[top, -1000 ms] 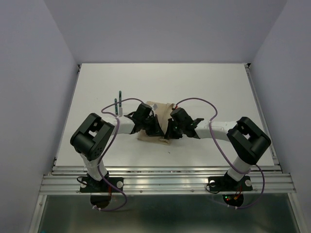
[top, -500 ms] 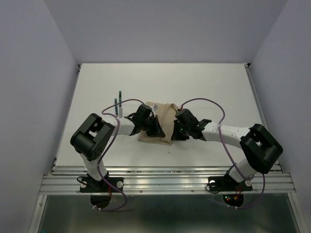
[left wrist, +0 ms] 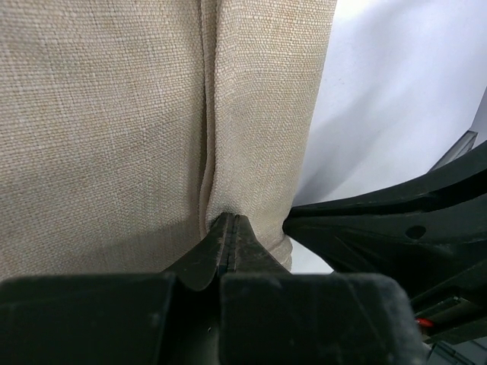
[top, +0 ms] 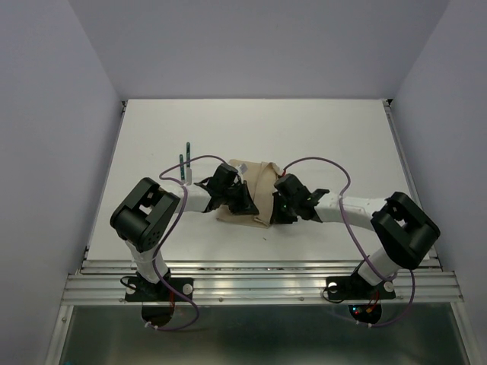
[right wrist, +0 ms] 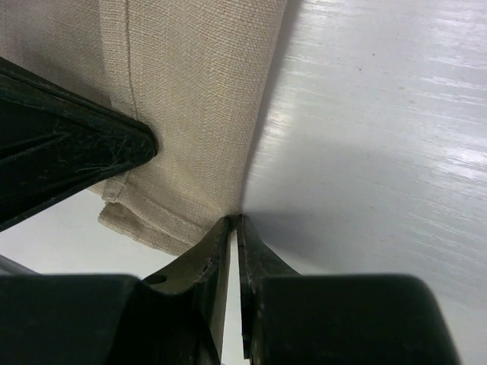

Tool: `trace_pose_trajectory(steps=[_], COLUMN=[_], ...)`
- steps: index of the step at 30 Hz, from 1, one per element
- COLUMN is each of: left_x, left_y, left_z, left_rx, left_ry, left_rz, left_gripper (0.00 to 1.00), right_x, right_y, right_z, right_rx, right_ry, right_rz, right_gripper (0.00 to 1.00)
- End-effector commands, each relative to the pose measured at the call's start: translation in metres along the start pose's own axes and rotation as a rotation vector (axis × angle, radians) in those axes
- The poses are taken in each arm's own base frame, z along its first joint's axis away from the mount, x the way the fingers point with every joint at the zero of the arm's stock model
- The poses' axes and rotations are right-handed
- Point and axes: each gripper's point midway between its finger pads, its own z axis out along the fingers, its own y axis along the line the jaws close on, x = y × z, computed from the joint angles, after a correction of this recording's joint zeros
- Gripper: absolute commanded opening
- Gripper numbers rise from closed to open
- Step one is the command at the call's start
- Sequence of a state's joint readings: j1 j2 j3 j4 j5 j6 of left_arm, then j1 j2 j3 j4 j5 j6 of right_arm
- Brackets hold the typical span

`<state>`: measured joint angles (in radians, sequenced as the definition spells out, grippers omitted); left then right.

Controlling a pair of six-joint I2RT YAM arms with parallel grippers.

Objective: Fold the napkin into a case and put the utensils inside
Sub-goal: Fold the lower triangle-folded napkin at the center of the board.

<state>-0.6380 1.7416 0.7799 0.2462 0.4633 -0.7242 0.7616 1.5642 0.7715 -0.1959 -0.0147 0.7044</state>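
Left pincer (left wrist: 230, 222) pinches a napkin (left wrist: 99, 114) ridge, right pincer (right wrist: 234, 220) its edge; the cloth looks soft and limp, best gripped at edges.

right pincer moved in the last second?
Yes. In the top view the right pincer has slid right, away from the cutlery lying at the left, going from over the napkin out to its right edge.

**Napkin between two grippers**

The napkin (top: 257, 185) lies mid-table. The left gripper (left wrist: 230, 222) sits on its left part, the right gripper (right wrist: 235, 223) at its right edge. The utensils (top: 185, 163) lie on the table (top: 327, 137) to its left, farther back.
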Motion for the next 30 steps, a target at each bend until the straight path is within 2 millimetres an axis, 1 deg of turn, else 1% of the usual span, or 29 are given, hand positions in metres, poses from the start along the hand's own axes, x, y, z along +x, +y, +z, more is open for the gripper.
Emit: trace_pose_trajectory(steps=[1, 5, 8, 10, 11, 12, 14, 15, 16, 18, 19, 21, 22, 25, 26, 30], left_x=[0.019, 0.02, 0.02, 0.02, 0.02, 0.021, 0.021, 0.021, 0.021, 0.021, 0.021, 0.021, 0.021, 0.021, 0.022, 0.021], left_y=[0.024, 0.025, 0.024, 0.024, 0.024, 0.025, 0.025, 0.025, 0.026, 0.026, 0.025, 0.025, 0.025, 0.025, 0.026, 0.026], left_z=[0.001, 0.001, 0.0, 0.001, 0.0, 0.001, 0.001, 0.001, 0.002, 0.002, 0.001, 0.002, 0.001, 0.001, 0.001, 0.001], left_rx=[-0.077, -0.08, -0.077, -0.078, -0.077, -0.079, -0.08, -0.08, -0.081, -0.081, -0.079, -0.079, -0.077, -0.077, -0.078, -0.077], left_ry=[0.044, 0.045, 0.043, 0.044, 0.042, 0.045, 0.046, 0.046, 0.047, 0.047, 0.046, 0.047, 0.045, 0.044, 0.046, 0.044], left_rz=[-0.012, -0.014, -0.011, -0.012, -0.012, -0.013, -0.013, -0.013, -0.014, -0.014, -0.016, -0.016, -0.015, -0.016, -0.016, -0.019], left_gripper=[0.0, 0.0, 0.0, 0.0, 0.0, 0.0, 0.0, 0.0, 0.0, 0.0, 0.0, 0.0, 0.0, 0.0, 0.0, 0.0], right_x=[-0.021, -0.037, -0.037, -0.034, -0.03, -0.026, -0.016, -0.012, -0.002, 0.009, 0.014, 0.017, 0.016, 0.005, -0.003, -0.02], right_y=[0.006, 0.024, 0.034, 0.034, 0.037, 0.034, 0.04, 0.039, 0.037, 0.027, 0.025, 0.019, 0.016, 0.02, 0.027, 0.045], right_z=[-0.021, -0.03, -0.029, -0.025, -0.022, -0.018, -0.014, -0.012, -0.007, -0.002, -0.001, -0.001, -0.003, -0.01, -0.015, -0.026], right_rx=[0.028, -0.02, -0.051, -0.052, -0.057, -0.048, -0.089, -0.09, -0.082, -0.059, -0.054, -0.034, -0.016, -0.015, -0.027, -0.065], right_ry=[-0.069, -0.099, -0.093, -0.078, -0.073, -0.061, -0.022, -0.011, 0.018, 0.046, 0.056, 0.061, 0.055, 0.022, 0.006, -0.035], right_rz=[-0.046, -0.048, -0.056, -0.056, -0.065, -0.063, -0.07, -0.068, -0.076, -0.075, -0.083, -0.087, -0.095, -0.112, -0.115, -0.118], right_gripper=[0.14, 0.14, 0.14, 0.14, 0.14, 0.14, 0.14, 0.14, 0.14, 0.13, 0.13, 0.13, 0.13, 0.13, 0.13, 0.13])
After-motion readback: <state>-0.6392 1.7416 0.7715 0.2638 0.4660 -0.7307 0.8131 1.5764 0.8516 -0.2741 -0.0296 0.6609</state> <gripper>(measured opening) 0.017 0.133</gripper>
